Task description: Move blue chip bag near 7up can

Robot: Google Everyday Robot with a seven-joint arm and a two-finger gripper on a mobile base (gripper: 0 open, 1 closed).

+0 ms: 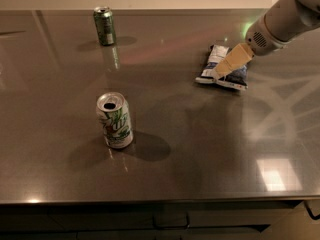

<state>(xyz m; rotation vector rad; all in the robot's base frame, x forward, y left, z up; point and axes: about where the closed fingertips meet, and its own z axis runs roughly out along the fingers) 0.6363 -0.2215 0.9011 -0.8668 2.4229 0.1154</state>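
Observation:
The blue chip bag (pixel 212 69) lies flat on the dark table at the right, dark blue with white patches. The 7up can (pixel 115 120) stands upright at the front left, white-silver with green swirls, top open. My gripper (pixel 226 66) comes in from the upper right on a white arm and hangs over the middle of the bag, its tan fingers (pixel 232 61) covering part of it. The bag and the can are far apart.
A dark-green can (pixel 104 26) stands upright at the back left. The grey reflective table (pixel 200 149) runs to a front edge at the bottom, with cabinet fronts below.

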